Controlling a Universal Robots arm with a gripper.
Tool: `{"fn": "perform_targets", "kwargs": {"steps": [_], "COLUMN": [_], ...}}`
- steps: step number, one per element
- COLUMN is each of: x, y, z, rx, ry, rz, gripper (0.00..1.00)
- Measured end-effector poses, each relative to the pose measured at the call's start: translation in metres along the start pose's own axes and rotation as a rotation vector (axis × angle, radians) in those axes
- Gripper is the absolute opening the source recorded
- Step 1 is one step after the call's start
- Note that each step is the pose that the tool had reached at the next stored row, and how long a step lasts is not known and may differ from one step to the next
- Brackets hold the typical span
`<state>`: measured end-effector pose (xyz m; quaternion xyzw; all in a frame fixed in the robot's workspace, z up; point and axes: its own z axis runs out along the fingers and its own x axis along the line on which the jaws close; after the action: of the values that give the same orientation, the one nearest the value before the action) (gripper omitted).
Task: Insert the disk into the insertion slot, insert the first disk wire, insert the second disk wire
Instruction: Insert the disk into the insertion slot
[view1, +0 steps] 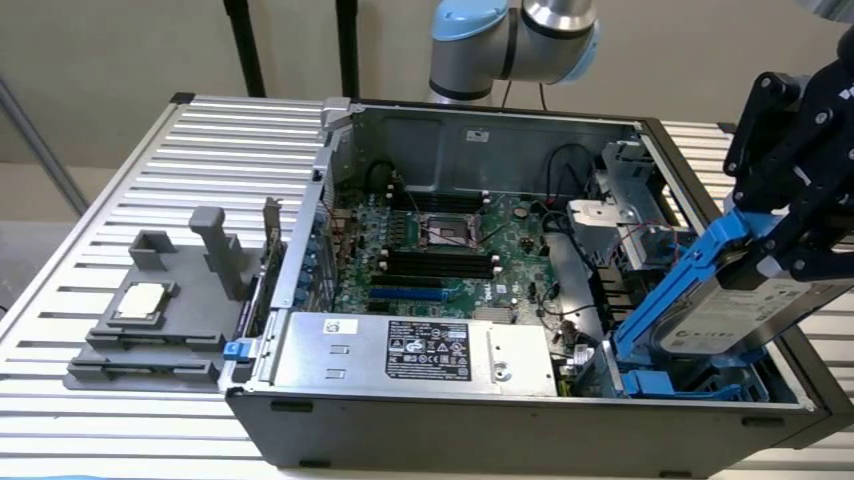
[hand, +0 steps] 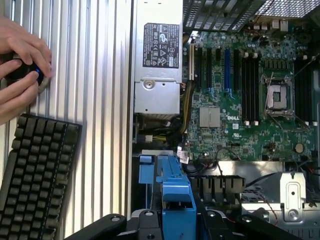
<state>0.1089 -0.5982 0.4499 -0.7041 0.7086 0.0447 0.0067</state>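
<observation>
Gripper (view1: 785, 252) clamped on the disk (view1: 741, 320), jaws part-closed around its upper end. I've got it hanging tilted at the exterior view's right, over the near corner of the computer case (view1: 534, 430). The lower edge of its blue carrier is down by the insertion slot (view1: 663, 385), close to the blue rails, but the drive body stands well proud of the cage. So I'd call step one under way, not finished, because the disk isn't seated. I see no cable running to the drive, so by my reckoning both wire steps are left. Through the wrist view I'm looking past the carrier's blue end at the motherboard (hand: 240, 100) and the power supply (hand: 156, 60). I can't make out whether the carrier's bottom edge is inside the rails or only beside them, because the case wall cuts that off. I also can't tell which of the loose cables are the disk wires. A person's hands (hand: 22, 55) rest beside a keyboard (hand: 35, 175), well apart from the case.
</observation>
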Motion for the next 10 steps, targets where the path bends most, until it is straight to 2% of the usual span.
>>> {"fn": "perform_targets", "kwargs": {"steps": [10], "x": [0.0002], "y": [-0.001], "z": [0.0038], "rx": [0.0022], "ry": [0.0015], "rz": [-0.009], "gripper": [0.33]}}
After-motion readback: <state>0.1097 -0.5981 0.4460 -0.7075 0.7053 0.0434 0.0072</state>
